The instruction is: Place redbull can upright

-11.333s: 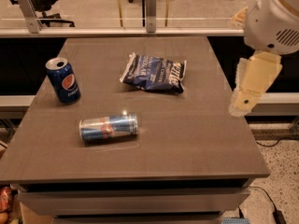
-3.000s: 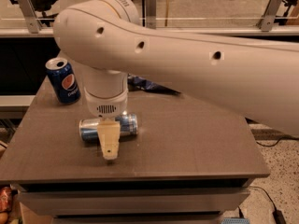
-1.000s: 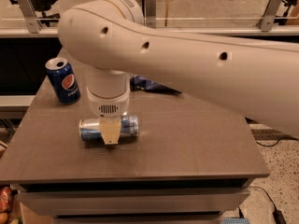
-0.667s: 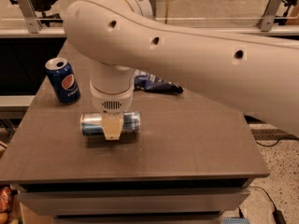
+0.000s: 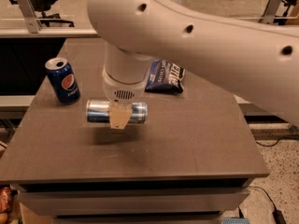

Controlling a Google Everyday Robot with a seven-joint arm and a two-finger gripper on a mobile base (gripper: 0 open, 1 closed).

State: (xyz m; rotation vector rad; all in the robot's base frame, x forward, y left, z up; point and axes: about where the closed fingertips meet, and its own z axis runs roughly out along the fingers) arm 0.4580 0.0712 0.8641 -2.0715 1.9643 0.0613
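Note:
The redbull can (image 5: 97, 111), silver and blue, lies on its side in the camera view, over the left-middle of the brown table (image 5: 187, 139). My gripper (image 5: 119, 117) comes down from the wide white wrist and is shut on the can's middle. One tan finger crosses the can's front; the other is hidden behind it. The can hangs a little above the table, with a soft shadow under it.
A dark blue Pepsi can (image 5: 63, 80) stands upright at the table's left edge, close to the held can. A blue chip bag (image 5: 164, 76) lies behind, partly hidden by my arm (image 5: 210, 36). The table's front edge is near; floor shows at right.
My gripper has closed on the redbull can and lifted it off the table, still on its side. The arm has shifted left and down.

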